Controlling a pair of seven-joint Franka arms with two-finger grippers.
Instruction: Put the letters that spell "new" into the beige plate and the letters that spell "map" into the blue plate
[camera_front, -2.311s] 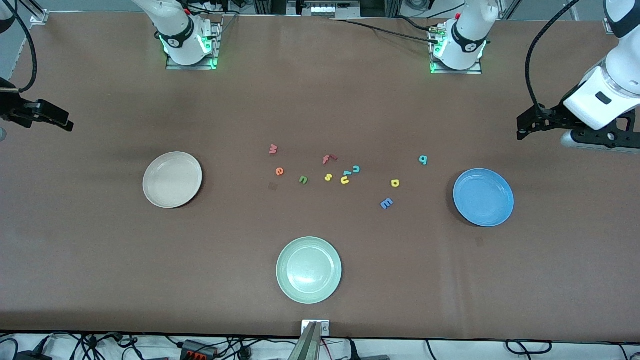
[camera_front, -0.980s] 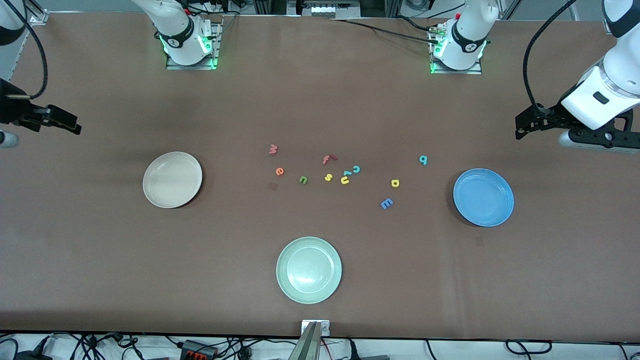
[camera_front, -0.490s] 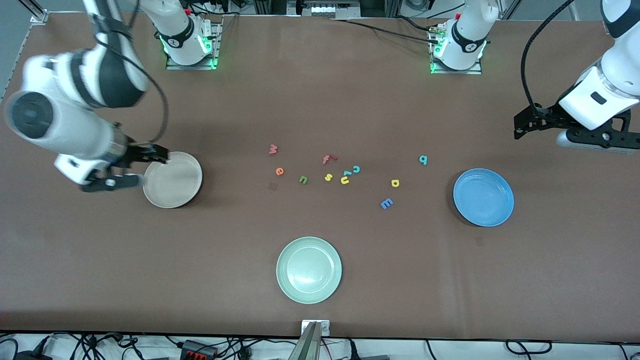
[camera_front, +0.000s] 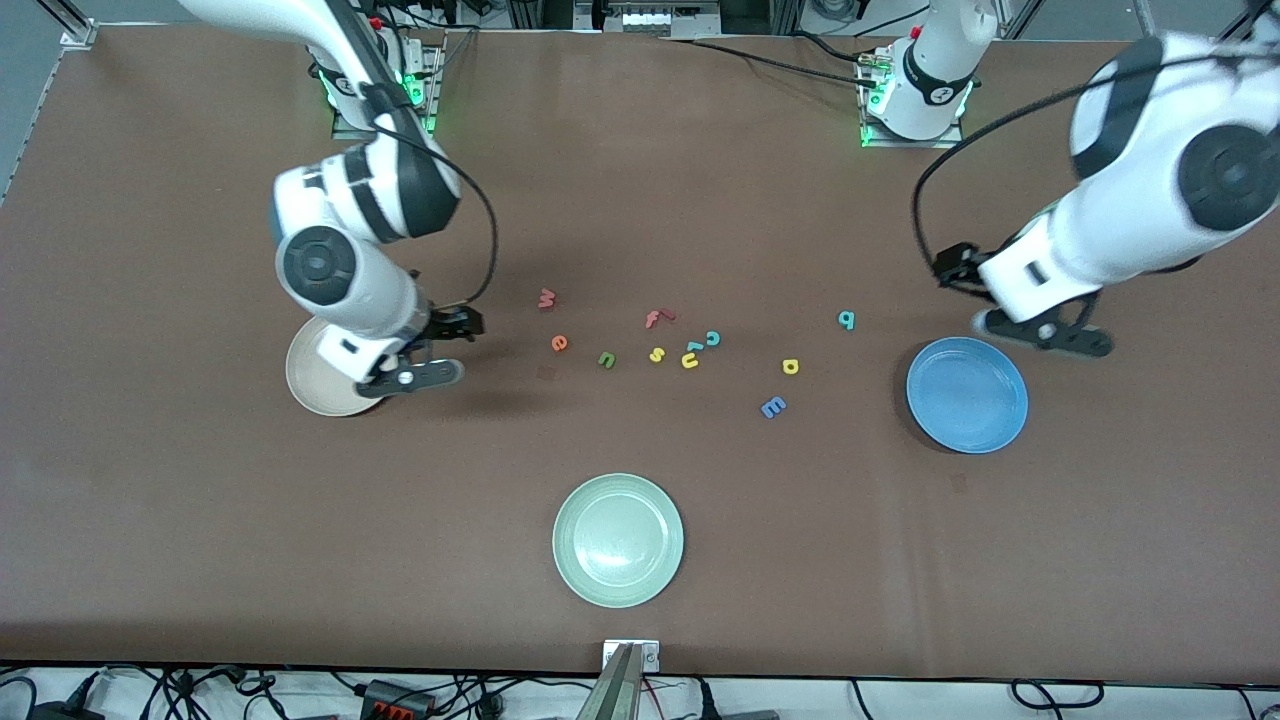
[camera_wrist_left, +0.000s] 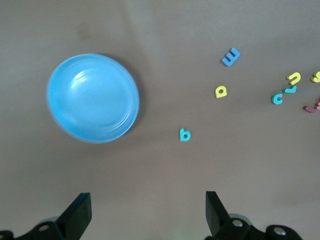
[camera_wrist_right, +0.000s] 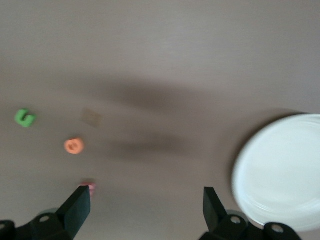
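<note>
The beige plate (camera_front: 308, 385) lies toward the right arm's end, partly covered by that arm. My right gripper (camera_front: 462, 347) hangs open and empty over the table between this plate and the orange e (camera_front: 559, 344). The pinkish-red w (camera_front: 546, 298) and dark green n (camera_front: 606, 359) lie close by. The right wrist view shows the plate (camera_wrist_right: 280, 170), e (camera_wrist_right: 74, 145), n (camera_wrist_right: 24, 118) and w (camera_wrist_right: 89, 187). My left gripper (camera_front: 962, 292) is open and empty over the table beside the blue plate (camera_front: 967, 395). The yellow a, teal p and blue m (camera_front: 773, 407) lie nearby.
A pale green plate (camera_front: 618, 540) sits nearest the front camera. Mid-table lie a red f (camera_front: 655, 319), a teal c (camera_front: 712, 338), a yellow s (camera_front: 656, 354) and a yellow u (camera_front: 690, 361).
Both arms have swung in from the table's ends. The right gripper crossed over the beige plate toward the letters. The left gripper came in beside the blue plate. No letter has moved.
</note>
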